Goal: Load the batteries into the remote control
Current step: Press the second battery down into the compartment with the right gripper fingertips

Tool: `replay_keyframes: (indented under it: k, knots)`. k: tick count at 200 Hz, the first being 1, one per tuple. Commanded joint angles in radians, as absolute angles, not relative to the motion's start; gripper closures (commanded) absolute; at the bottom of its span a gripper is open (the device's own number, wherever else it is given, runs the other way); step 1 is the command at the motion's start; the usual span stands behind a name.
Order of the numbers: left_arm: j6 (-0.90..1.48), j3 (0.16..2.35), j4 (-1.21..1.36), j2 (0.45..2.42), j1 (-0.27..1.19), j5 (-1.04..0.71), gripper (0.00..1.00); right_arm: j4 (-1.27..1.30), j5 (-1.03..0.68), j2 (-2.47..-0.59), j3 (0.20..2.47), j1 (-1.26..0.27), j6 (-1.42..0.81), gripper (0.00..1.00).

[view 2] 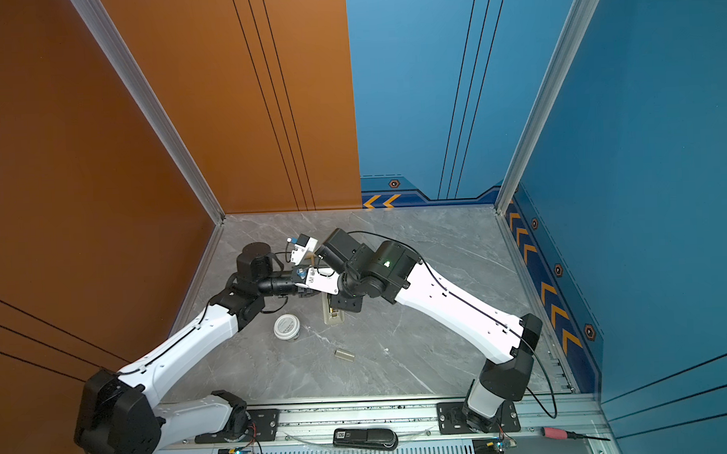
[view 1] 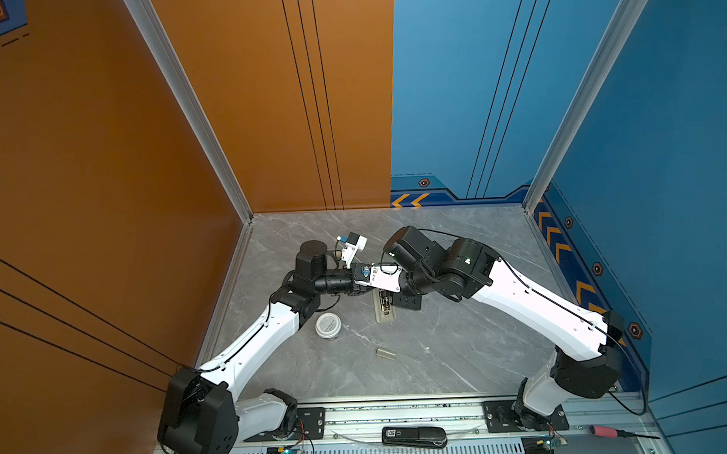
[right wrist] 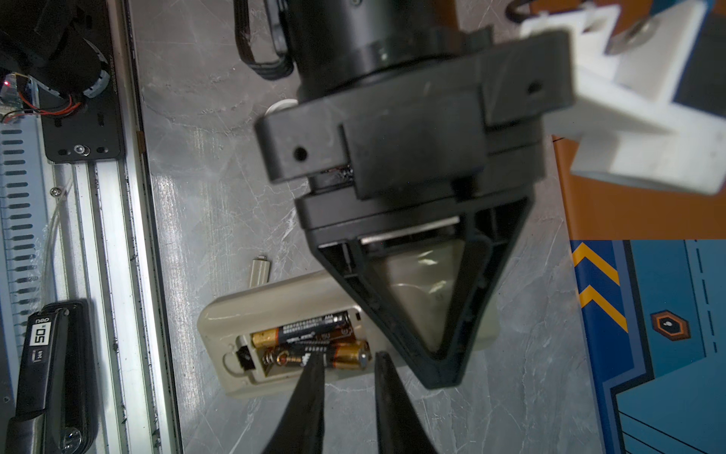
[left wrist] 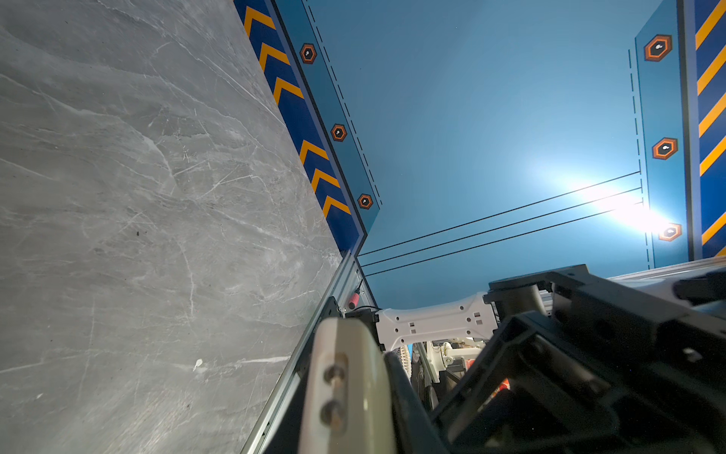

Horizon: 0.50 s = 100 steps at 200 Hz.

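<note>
Batteries (right wrist: 310, 334): we judge light, rigid, slick; one askew beneath parted, empty fingers (right wrist: 304, 397) of right gripper (right wrist: 347, 355); pinch mid-barrel. Remote (right wrist: 275, 302): stiff, skids; left gripper (right wrist: 438, 373), clenched, holds it.

Both top views are bright, even and sharp. The grey marble-pattern tabletop (view 1: 420, 359) carries only faint, soft shadows, and the orange wall panel (view 1: 81, 163) darkens toward the frame edge. The straight aluminium corner posts (view 2: 149, 106) splay outward, a wide-angle effect. In the left wrist view, white glare blooms on the blue wall panel (left wrist: 491, 137), and the slim beige-grey plastic remote control (left wrist: 345, 385) is soft close to the lens. In the right wrist view, the black left gripper (right wrist: 438, 365) blurs toward the lens, as does the white plastic bracket (right wrist: 644, 118). The black, gold-ended batteries (right wrist: 310, 334) are sharp and glint.
</note>
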<state>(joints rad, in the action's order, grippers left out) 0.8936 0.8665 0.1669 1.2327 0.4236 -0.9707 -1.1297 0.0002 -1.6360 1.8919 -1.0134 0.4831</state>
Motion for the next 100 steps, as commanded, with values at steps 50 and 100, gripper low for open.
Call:
replay_keyframes:
  k: [50,100]
  knots:
    - [0.877,0.907,0.171,1.217,0.439,-0.988,1.0,-1.106,-0.018,-1.631,1.847,-1.002,0.496,0.82]
    - [0.879,0.909,0.171,1.219,0.446,-0.979,1.0,-1.103,-0.025,-1.625,1.833,-1.003,0.494,0.85]
